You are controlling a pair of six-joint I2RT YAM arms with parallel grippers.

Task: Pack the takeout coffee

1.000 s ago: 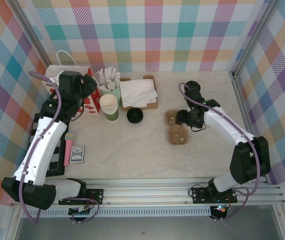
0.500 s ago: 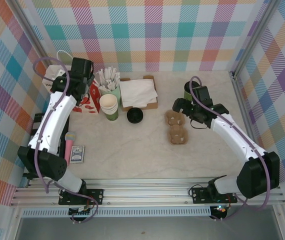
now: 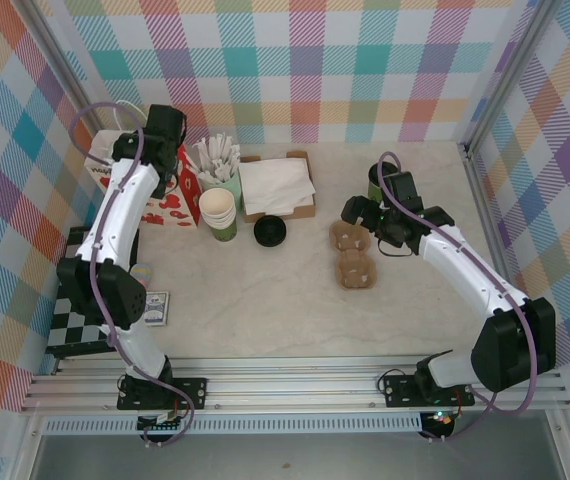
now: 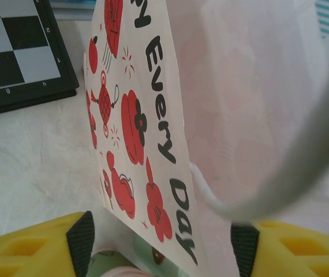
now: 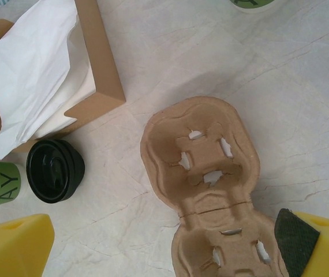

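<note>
Over the paper bag (image 3: 170, 203), your left gripper (image 4: 160, 245) has shifted back; the right gripper (image 5: 159, 242) gapes wide above the carrier (image 5: 202, 156). The wrist view shows the left jaws apart astride the bag's wall.

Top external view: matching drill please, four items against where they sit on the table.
Things:
1. black lid
2. cardboard cup carrier
3. red-printed paper bag
4. chessboard

Places:
A. far-left table edge, near side
B. back left of the table
C. just in front of the napkin box
D. right of centre

Pairs: 1-C, 2-D, 3-B, 4-A
</note>
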